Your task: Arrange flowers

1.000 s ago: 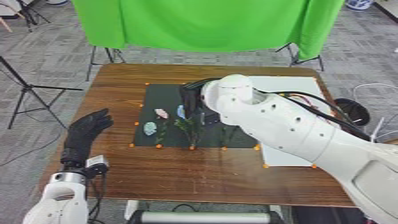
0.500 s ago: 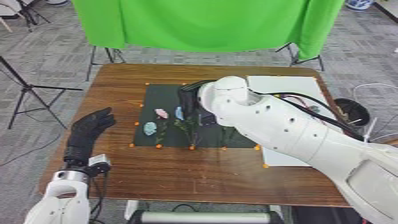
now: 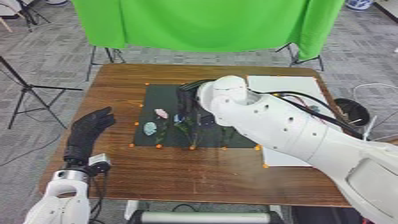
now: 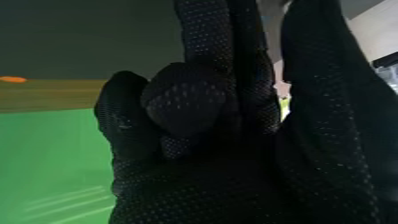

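My right hand (image 3: 186, 102) is over the dark mat (image 3: 163, 95), its fingers covering most of a blue flower (image 3: 178, 118). Seen by the right wrist camera, the right hand (image 4: 209, 165) has some fingers bent, while others and the thumb stand straight with a narrow gap between them. Left of it on the mat lie a pink flower (image 3: 161, 113) and a pale blue flower (image 3: 150, 128), with green stems (image 3: 182, 129) toward the near edge. My left hand (image 3: 88, 131) hovers open by the table's left side.
A white sheet (image 3: 282, 159) lies on the right of the table (image 3: 178, 175), partly under my right arm; small flowers on it are half hidden. Orange markers edge the mat. A black bin (image 3: 353, 111) stands off the table's right side. A green cloth (image 3: 209, 25) hangs beyond the far edge.
My right hand's fingers have come down and toward the near side, over the blue flower, which showed more clearly before. The right arm has shifted slightly; the left hand has barely moved.
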Action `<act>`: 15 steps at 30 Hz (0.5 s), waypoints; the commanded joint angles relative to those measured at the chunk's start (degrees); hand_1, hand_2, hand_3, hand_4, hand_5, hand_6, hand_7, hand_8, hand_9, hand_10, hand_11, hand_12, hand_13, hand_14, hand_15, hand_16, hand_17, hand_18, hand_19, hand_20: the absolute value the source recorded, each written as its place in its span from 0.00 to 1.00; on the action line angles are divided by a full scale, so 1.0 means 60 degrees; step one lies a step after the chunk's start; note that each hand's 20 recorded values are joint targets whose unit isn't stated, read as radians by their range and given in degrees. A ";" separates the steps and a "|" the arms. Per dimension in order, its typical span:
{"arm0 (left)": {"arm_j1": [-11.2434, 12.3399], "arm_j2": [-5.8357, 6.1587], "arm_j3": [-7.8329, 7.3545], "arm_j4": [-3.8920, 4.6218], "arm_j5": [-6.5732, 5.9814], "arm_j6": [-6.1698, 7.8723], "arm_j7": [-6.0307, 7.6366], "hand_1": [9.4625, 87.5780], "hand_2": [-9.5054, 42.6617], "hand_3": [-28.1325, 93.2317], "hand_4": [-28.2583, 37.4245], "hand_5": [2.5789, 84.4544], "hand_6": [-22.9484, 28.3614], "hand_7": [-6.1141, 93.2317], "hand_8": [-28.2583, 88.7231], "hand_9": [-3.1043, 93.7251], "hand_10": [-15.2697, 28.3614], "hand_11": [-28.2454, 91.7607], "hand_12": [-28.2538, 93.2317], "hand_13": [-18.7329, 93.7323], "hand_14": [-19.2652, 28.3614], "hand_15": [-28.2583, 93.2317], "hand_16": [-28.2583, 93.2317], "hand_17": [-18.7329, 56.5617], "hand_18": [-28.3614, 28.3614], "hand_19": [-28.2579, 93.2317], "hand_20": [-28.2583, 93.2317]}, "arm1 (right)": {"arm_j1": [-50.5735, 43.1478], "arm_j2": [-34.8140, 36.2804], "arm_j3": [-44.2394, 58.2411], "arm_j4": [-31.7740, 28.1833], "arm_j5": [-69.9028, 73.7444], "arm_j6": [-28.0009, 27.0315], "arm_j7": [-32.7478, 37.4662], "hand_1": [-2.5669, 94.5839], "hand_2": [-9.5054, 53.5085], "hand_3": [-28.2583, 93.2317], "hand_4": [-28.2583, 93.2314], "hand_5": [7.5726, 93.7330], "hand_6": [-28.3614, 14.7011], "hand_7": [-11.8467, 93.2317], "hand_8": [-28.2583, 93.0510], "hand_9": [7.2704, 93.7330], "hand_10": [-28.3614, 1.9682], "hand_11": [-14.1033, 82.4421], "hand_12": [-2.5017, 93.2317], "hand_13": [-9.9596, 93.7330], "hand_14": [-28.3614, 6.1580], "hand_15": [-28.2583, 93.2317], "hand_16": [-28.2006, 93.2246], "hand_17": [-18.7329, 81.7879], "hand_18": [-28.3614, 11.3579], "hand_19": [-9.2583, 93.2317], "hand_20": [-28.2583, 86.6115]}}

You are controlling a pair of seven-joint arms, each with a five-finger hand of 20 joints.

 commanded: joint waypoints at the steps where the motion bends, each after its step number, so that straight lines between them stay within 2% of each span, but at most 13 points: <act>1: 0.0081 -0.0004 0.0006 0.0010 -0.0022 -0.0065 -0.0065 0.15 0.07 0.82 0.00 0.58 0.48 0.24 0.17 0.53 0.64 0.39 0.32 0.51 0.75 0.44 0.24 0.33 0.74 0.33 0.40 | 0.0304 0.0154 0.0219 -0.0071 -0.0070 -0.0046 0.0093 0.46 0.00 0.77 0.09 0.72 0.67 0.32 0.29 0.82 0.50 0.39 0.27 0.92 0.68 0.76 0.52 0.78 0.33 1.00 0.74; 3: 0.0132 -0.0021 -0.0023 -0.0012 -0.0017 -0.0069 -0.0053 0.15 0.07 0.82 0.00 0.58 0.48 0.24 0.17 0.53 0.64 0.39 0.32 0.51 0.75 0.44 0.24 0.33 0.74 0.33 0.40 | 0.0352 0.0326 0.0423 -0.0247 -0.0145 -0.0020 0.0080 0.44 0.00 0.78 0.09 0.70 0.67 0.31 0.27 0.80 0.48 0.37 0.27 0.91 0.67 0.76 0.52 0.77 0.32 1.00 0.74; 5: 0.0153 -0.0029 -0.0046 -0.0026 -0.0024 -0.0056 -0.0052 0.15 0.07 0.82 0.00 0.58 0.48 0.24 0.17 0.53 0.64 0.39 0.32 0.51 0.75 0.44 0.24 0.33 0.74 0.33 0.40 | 0.0409 0.0706 0.0607 -0.0597 -0.0326 0.0425 -0.0001 0.42 0.00 0.79 0.09 0.68 0.68 0.31 0.23 0.76 0.48 0.35 0.26 0.90 0.66 0.76 0.52 0.76 0.30 1.00 0.73; 7: 0.0199 -0.0054 -0.0083 -0.0054 -0.0015 -0.0056 -0.0045 0.15 0.07 0.82 0.00 0.58 0.48 0.24 0.17 0.53 0.64 0.39 0.32 0.51 0.75 0.44 0.24 0.33 0.74 0.33 0.40 | 0.0336 0.1351 0.0800 -0.1162 -0.0728 0.1275 -0.0146 0.40 0.00 0.80 0.10 0.65 0.67 0.31 0.16 0.71 0.47 0.32 0.25 0.88 0.64 0.75 0.51 0.74 0.29 1.00 0.71; 10: 0.0260 -0.0081 -0.0122 -0.0054 -0.0020 -0.0041 -0.0037 0.15 0.06 0.82 0.00 0.58 0.48 0.24 0.17 0.53 0.64 0.39 0.32 0.51 0.75 0.44 0.24 0.33 0.74 0.33 0.40 | 0.0024 0.2592 0.1099 -0.2000 -0.1339 0.2669 -0.0236 0.36 0.00 0.80 0.09 0.48 0.63 0.26 0.17 0.55 0.42 0.23 0.22 0.88 0.65 0.70 0.49 0.71 0.30 0.99 0.66; 15: 0.0474 -0.0181 -0.0223 -0.0125 -0.0021 0.0021 -0.0045 0.16 0.05 0.82 0.00 0.58 0.48 0.24 0.17 0.53 0.64 0.39 0.32 0.51 0.75 0.44 0.24 0.33 0.74 0.33 0.40 | -0.0805 0.4282 0.2057 -0.2591 -0.1386 0.3123 -0.0423 0.29 0.00 0.79 0.05 0.39 0.59 0.21 0.19 0.44 0.38 0.21 0.22 0.87 0.66 0.68 0.48 0.70 0.31 0.98 0.65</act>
